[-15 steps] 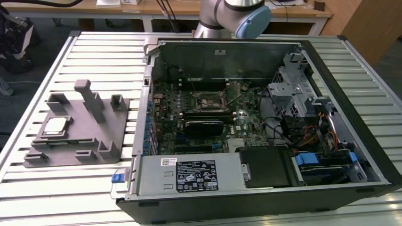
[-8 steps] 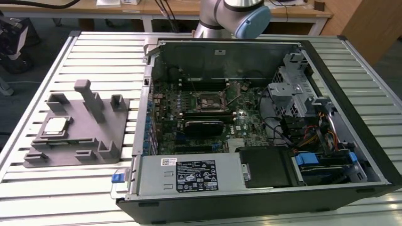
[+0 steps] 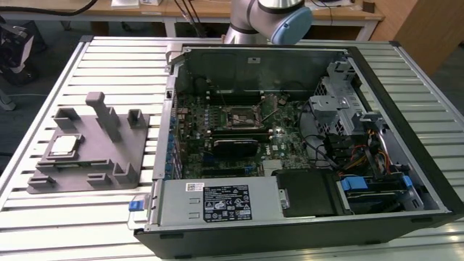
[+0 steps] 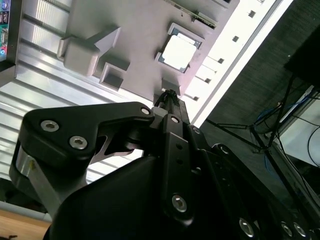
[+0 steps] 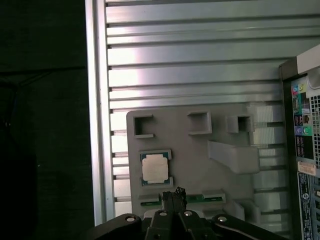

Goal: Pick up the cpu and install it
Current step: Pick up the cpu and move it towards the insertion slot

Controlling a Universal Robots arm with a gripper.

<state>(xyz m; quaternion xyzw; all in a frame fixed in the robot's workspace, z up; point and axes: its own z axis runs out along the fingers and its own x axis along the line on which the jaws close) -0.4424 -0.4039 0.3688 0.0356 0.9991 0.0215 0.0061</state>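
The cpu (image 3: pixel 64 144), a small silvery square chip, lies flat in a recess of the grey plastic tray (image 3: pixel 94 149) at the exterior view's left. Both wrist views look down on the cpu (image 4: pixel 178 51) (image 5: pixel 153 168) in the tray (image 4: pixel 135 40) (image 5: pixel 195 150). My gripper (image 4: pixel 170 95) (image 5: pixel 173 194) hangs above the tray, beside the cpu and clear of it. Its fingers meet at the tip with nothing between them. The motherboard socket (image 3: pixel 237 116) sits inside the open computer case (image 3: pixel 305 136).
Upright posts (image 3: pixel 105 117) rise from the tray near the cpu. The case walls, a drive cage (image 3: pixel 340 103) and cables (image 3: pixel 362 157) surround the motherboard. The slatted metal table (image 3: pixel 73 217) ends at an edge close to the tray, with dark floor beyond.
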